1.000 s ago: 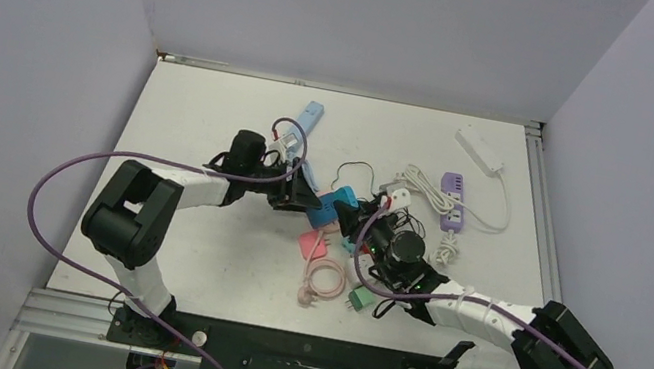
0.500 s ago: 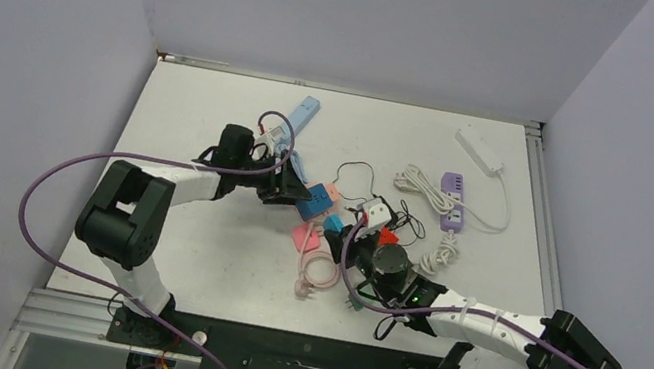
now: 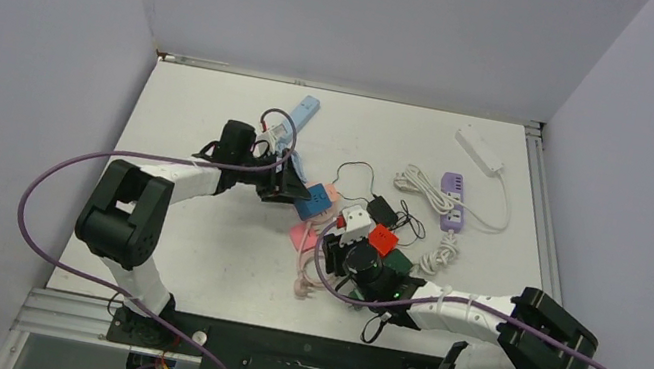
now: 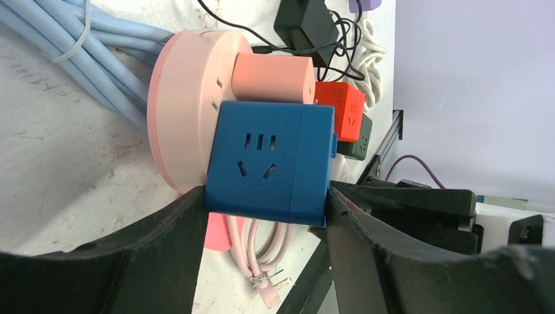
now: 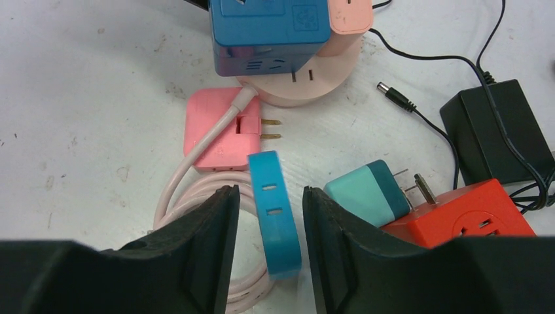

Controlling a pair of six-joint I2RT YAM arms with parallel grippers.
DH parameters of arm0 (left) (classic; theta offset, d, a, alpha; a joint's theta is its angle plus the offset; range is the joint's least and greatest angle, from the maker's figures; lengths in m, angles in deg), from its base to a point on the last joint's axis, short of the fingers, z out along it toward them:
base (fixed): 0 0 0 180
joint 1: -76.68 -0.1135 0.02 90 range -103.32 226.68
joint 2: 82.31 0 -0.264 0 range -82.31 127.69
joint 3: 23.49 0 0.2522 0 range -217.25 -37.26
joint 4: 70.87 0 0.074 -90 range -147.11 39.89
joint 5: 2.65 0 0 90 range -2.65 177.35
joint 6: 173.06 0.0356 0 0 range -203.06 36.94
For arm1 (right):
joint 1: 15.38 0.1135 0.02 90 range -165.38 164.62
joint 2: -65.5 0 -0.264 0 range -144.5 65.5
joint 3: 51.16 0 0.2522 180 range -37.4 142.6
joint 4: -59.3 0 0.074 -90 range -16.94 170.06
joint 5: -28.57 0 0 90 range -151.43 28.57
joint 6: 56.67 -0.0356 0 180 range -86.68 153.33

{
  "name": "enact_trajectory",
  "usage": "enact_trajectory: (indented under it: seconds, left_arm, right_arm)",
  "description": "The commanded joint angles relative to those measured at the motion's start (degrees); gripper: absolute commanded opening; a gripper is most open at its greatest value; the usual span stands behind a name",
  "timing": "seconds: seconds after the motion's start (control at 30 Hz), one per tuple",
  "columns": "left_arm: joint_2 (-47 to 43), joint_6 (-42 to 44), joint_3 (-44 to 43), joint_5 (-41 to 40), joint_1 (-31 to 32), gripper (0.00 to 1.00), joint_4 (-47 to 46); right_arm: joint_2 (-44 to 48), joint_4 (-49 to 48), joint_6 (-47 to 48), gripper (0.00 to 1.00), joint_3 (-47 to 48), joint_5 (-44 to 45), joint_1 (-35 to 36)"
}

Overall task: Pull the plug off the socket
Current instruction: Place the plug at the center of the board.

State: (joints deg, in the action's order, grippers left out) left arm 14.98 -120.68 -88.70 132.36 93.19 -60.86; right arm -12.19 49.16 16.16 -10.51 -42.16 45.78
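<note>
The left fingers (image 4: 163, 255) are clamped on the blue socket (image 4: 268, 163). The small blue plug (image 5: 275, 222) is already out, near the socket but not touching it. The right fingers (image 5: 203, 255) stand slightly apart around it. Little seems left.

Pink socket (image 5: 313, 88), black adapter (image 5: 499, 131) on table (image 5: 91, 98)

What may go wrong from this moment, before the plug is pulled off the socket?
The left gripper clamps the blue plastic cube socket, which sits on the round pink socket base; a pull might drag both. The flat blue plastic plug stands loose between the open jaws of the right gripper and may topple onto the coiled pink cable.
</note>
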Motion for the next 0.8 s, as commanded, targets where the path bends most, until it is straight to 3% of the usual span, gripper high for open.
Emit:
enact_trajectory:
  seconds: [0.0,0.23,0.47,0.63,0.77]
  left_arm:
    - [-0.2,3.5,-3.5,-1.7,-1.1,0.00,2.8]
    - [2.2,7.8,-7.0,0.6,-1.1,0.00,10.1]
    - [2.8,10.2,-8.6,3.9,-1.1,0.00,12.0]
    - [4.9,16.5,-12.4,4.3,-0.9,0.00,21.2]
    - [5.8,19.2,-13.9,3.8,-1.0,0.00,24.6]
  right_arm:
    - [-0.3,-0.8,0.0,0.46,2.3,2.4,0.2]
    - [2.1,-2.4,1.1,0.64,1.8,-0.4,-0.9]
    - [4.3,-6.2,-0.1,0.78,2.5,-15.2,-12.8]
    - [2.0,-14.0,-3.7,0.88,1.4,-25.9,-21.3]
    - [-0.8,-16.4,-4.3,0.92,1.2,-28.6,-23.0]
